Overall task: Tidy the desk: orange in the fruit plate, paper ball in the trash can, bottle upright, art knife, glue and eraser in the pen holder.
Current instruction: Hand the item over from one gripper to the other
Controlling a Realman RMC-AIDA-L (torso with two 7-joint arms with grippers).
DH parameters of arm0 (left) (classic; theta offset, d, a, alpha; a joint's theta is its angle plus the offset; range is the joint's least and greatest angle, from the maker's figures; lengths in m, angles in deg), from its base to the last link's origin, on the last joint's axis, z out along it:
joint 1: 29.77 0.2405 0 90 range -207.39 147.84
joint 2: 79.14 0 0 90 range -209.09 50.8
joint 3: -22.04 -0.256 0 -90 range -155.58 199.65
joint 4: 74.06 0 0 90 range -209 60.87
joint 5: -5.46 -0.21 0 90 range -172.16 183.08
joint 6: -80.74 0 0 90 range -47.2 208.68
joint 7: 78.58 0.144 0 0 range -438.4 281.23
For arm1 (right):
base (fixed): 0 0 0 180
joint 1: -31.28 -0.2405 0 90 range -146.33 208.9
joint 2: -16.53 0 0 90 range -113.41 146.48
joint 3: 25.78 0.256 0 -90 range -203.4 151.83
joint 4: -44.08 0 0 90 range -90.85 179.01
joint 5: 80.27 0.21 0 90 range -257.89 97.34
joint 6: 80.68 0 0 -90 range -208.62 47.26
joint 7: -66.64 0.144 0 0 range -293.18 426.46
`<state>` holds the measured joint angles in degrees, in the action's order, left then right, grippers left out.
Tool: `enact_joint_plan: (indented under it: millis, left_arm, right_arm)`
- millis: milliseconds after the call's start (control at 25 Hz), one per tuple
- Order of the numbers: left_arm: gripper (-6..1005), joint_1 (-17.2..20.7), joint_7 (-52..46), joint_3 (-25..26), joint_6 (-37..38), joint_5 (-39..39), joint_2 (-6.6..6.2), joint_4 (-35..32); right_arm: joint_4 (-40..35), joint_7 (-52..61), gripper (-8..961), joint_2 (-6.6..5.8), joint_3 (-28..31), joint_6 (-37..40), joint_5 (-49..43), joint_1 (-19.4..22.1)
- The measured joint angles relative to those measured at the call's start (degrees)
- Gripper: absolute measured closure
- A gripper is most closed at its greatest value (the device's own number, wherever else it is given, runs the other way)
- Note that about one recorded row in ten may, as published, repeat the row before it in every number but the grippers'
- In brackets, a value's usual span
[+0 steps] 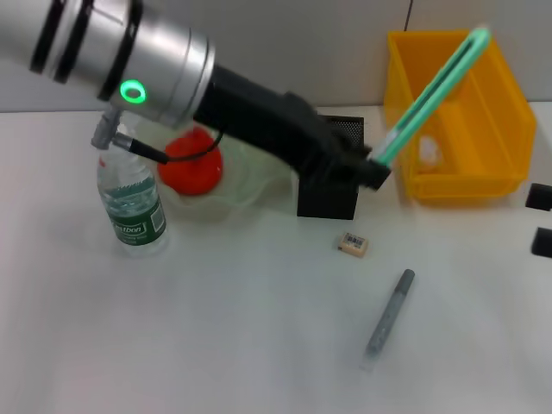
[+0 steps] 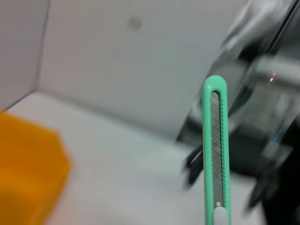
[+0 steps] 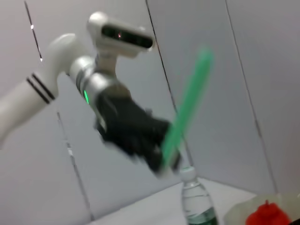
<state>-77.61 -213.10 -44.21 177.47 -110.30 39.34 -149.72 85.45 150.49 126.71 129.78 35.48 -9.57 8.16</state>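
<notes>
My left gripper [image 1: 376, 170] is shut on the lower end of the green art knife [image 1: 431, 93], which slants up toward the yellow trash can [image 1: 483, 185]. It hovers high up, to the right of the black mesh pen holder [image 1: 332, 200]. The knife [image 2: 216, 150] fills the left wrist view, and the right wrist view shows it [image 3: 187, 108] too. The orange [image 1: 191, 168] lies in the pale green fruit plate [image 1: 250, 185]. The bottle [image 1: 131, 203] stands upright. The beige eraser [image 1: 353, 244] and the grey glue stick [image 1: 390, 315] lie on the table. A white wad, perhaps the paper ball [image 1: 429, 151], is in the can.
My right gripper [image 1: 540, 220] rests open at the table's right edge, away from the objects. My left arm crosses above the plate and hides part of the pen holder. The white tabletop [image 1: 216, 345] stretches toward the front.
</notes>
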Motion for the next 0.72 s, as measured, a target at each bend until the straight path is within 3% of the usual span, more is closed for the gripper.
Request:
enact_joint_plan:
  millis: [40,200,400,520,720]
  left_arm:
    - [803,0.23,1.60,-2.18,-0.87,-2.78,-0.06,-0.44]
    - [803,0.27,3.75,-3.76,-1.23,-6.71,-0.07,-1.01]
    - [803,0.44,4.83,-6.84,-1.96,-10.99,0.01,-3.75]
    - [803,0.50,5.31,-11.21,-1.94,-16.93,-0.03,-9.42]
    - [803,-0.23,5.74,-15.96,-1.59,-23.08,0.07,-12.50]
  right_arm:
    - [1.69,6.59,189,-0.85,-0.08,1.22,-0.49,-0.65]
    - [4.47,15.49,191,-1.81,-0.18,3.06,-2.67,-2.01]
    - [6.36,24.76,194,-2.24,-0.18,3.74,-3.84,-3.43]
    - [6.17,30.69,196,-2.94,-0.18,3.66,-5.80,-4.82]
    - [6.26,40.91,199,-4.18,-0.18,4.37,-6.77,-6.48]
